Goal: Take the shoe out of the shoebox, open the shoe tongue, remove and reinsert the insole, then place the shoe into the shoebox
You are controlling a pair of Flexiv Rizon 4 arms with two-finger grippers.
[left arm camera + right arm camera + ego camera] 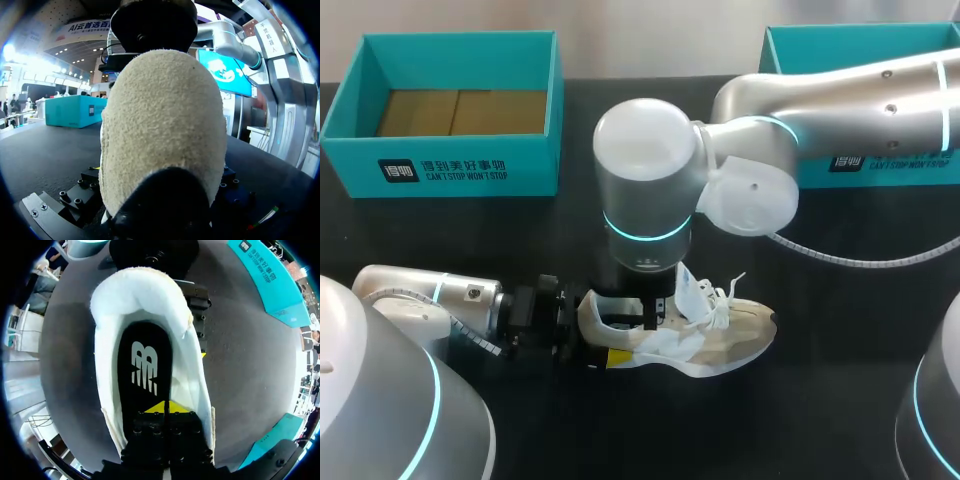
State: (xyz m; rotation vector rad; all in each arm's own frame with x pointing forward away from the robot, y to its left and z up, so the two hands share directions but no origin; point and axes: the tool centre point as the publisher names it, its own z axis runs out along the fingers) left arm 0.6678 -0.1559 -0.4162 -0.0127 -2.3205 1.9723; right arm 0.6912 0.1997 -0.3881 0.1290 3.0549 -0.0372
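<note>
A beige and white sneaker point(725, 335) lies on the black table in the middle front, its toe to the right and its laces loose. My left gripper point(600, 328) grips the heel from the left, one yellow tip showing on the near side. In the left wrist view the suede heel point(160, 125) fills the space ahead. My right gripper point(650, 315) comes down from above into the shoe's opening. Its shut tips point(165, 407) are above the black insole point(145, 365) inside the white lining. An open teal shoebox point(450, 165) stands at the back left.
A second teal box point(790, 45) stands at the back right, partly behind my right arm. A grey cable point(860, 262) hangs from my right arm. Bare black tabletop lies between the boxes and the shoe.
</note>
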